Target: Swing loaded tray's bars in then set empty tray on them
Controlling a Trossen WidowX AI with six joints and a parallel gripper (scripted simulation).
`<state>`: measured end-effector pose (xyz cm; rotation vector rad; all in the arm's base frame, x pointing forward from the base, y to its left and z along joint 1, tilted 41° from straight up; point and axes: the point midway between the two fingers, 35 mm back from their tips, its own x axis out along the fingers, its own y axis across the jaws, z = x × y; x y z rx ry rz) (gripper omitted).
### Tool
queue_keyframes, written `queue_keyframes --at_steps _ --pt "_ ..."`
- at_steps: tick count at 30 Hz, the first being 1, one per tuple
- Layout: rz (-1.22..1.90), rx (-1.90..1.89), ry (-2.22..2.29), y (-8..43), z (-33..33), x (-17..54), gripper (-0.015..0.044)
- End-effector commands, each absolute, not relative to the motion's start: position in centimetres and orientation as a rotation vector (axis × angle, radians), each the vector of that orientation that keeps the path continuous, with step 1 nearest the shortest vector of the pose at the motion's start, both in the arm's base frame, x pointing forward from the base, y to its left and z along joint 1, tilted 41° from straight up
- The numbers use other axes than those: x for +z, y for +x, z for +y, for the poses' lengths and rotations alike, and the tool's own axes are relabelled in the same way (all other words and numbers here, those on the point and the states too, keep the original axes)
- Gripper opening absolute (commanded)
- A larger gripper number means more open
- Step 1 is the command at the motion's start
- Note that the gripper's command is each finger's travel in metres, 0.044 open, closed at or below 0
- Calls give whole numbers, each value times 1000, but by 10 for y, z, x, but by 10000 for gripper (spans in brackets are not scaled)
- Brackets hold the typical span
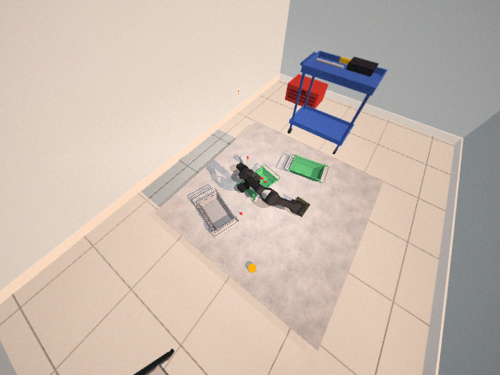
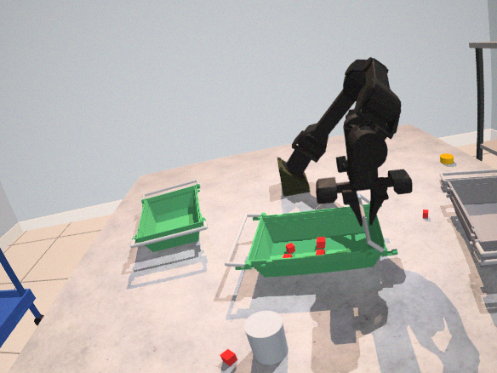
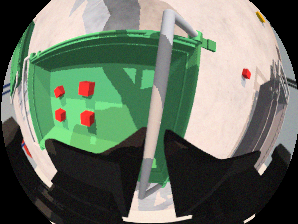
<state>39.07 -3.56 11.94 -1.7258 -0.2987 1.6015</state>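
The loaded green tray [image 1: 269, 172] [image 2: 323, 266] [image 3: 42, 95] stands on the table with several red blocks [image 2: 321, 243] [image 3: 86, 88] in it. Its left bar [image 2: 237, 240] is swung out over the left end. Its right bar [image 2: 374, 246] [image 3: 159, 90] is raised and leans in over the right end of the tray. My gripper [image 2: 366, 224] [image 3: 154, 132] points down at that bar, partly open, with a narrow gap between the fingers. The bar runs through or beside this gap, not gripped. The empty green tray [image 1: 307, 168] [image 2: 179, 240] stands upright to the left, its bars out.
A grey tray [image 2: 465, 221] stands at the right. Loose red blocks [image 2: 425, 214] [image 2: 229, 357] lie beside the trays. A grey cylinder [image 2: 268, 341] stands in front of the loaded tray. A yellow disc [image 1: 252, 268] [image 2: 447, 159] lies farther off. A blue cart [image 1: 321, 124] stands beyond the table.
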Motion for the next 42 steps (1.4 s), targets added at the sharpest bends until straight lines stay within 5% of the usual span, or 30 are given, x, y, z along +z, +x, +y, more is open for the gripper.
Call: queue_keyframes --at_steps 1,42 --pt "-300 1610 -1719 388 -36 105 82" --pt "-250 1591 -1724 382 -57 136 82"
